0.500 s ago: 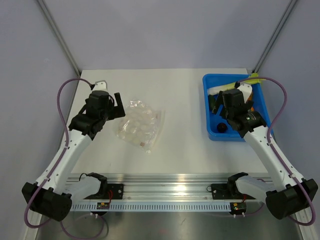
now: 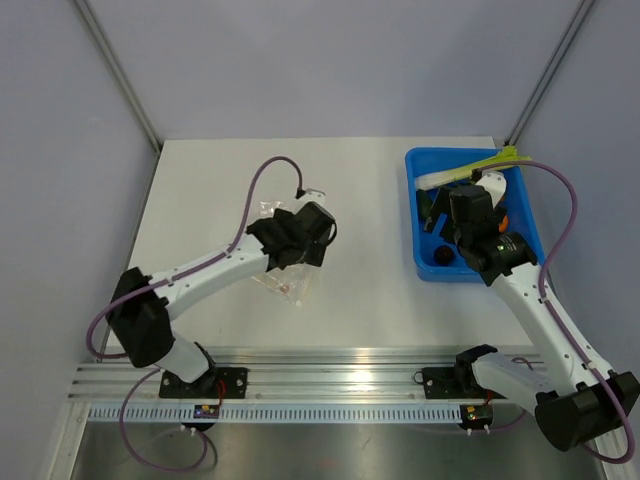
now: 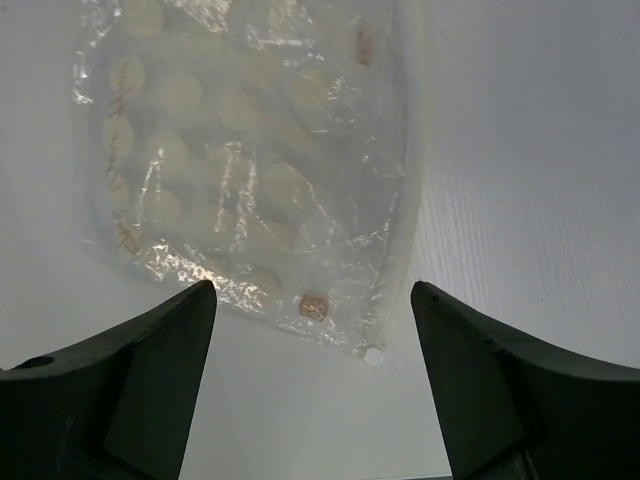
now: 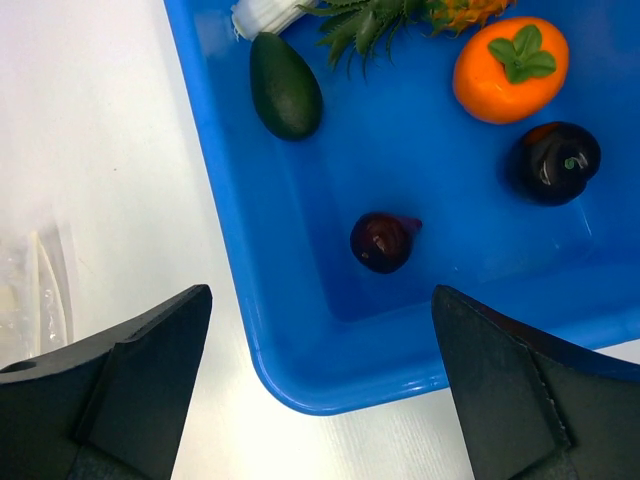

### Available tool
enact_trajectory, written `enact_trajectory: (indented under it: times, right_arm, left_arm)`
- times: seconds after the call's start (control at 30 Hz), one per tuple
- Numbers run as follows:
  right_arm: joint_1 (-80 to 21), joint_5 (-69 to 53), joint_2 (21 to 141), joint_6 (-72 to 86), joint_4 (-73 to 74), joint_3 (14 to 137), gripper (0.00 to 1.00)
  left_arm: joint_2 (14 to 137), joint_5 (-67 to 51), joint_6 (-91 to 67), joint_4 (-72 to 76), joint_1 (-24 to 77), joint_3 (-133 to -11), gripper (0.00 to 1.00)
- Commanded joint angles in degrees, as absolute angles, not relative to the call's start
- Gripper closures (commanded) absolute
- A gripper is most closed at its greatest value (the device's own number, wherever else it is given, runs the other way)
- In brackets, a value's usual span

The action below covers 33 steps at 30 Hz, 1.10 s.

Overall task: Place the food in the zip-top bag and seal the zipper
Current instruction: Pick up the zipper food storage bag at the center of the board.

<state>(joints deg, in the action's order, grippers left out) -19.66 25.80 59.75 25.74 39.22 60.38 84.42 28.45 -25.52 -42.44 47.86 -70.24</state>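
Note:
The clear crinkly zip-top bag point(image 3: 250, 170) lies flat on the white table, its zipper strip point(image 3: 408, 200) along the right edge. My left gripper point(image 3: 312, 295) is open and empty, hovering over the bag's near corner; in the top view it point(image 2: 290, 250) covers most of the bag point(image 2: 290, 285). The food lies in the blue bin point(image 4: 225, 250): a dark green piece point(image 4: 285, 95), an orange piece point(image 4: 510, 68), two dark round ones point(image 4: 383, 241) point(image 4: 557, 160), and pineapple leaves point(image 4: 380, 15). My right gripper point(image 4: 320, 300) is open and empty above the bin's near-left corner.
The blue bin point(image 2: 420, 160) stands at the table's back right, with a yellow-green piece point(image 2: 500, 157) at its far rim. White table point(image 2: 360, 260) separates bag and bin. Metal frame posts rise at both back corners.
My left arm has swung right, from the bag's left side to directly over the bag. My right gripper has shifted only slightly above the bin.

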Motion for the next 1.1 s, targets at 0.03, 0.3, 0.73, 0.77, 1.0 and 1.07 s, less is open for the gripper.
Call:
enact_trajectory:
  times: [0.03, 0.3, 0.73, 0.77, 1.0, 1.07]
  right_arm:
    - [-19.8, 24.8, 58.3, 25.3, 37.8, 60.3, 0.01]
    - [-19.9, 24.3, 58.4, 25.5, 38.0, 60.3, 0.01]
    - [-19.9, 23.4, 57.2, 26.3, 37.7, 59.1, 0.0]
    - [-19.7, 23.4, 57.3, 26.3, 37.6, 59.1, 0.01]
    - [-19.8, 23.1, 57.3, 26.6, 37.6, 58.7, 0.0]
    - [-19.8, 22.9, 57.4, 27.0, 37.5, 58.5, 0.01]
  left_arm:
    - [89.7, 32.1, -28.5, -42.8, 50.2, -74.4, 0.18]
    - [101.2, 31.5, -30.9, -42.4, 51.6, -79.3, 0.25]
    - [110.4, 36.3, -31.1, -41.8, 51.6, -81.5, 0.36]
    - [111.1, 36.4, -30.9, -41.8, 51.6, -81.6, 0.39]
    - [113.5, 38.4, -29.4, -42.4, 51.6, -82.7, 0.46]
    - [114.3, 39.0, -28.9, -42.5, 51.5, -83.1, 0.46]
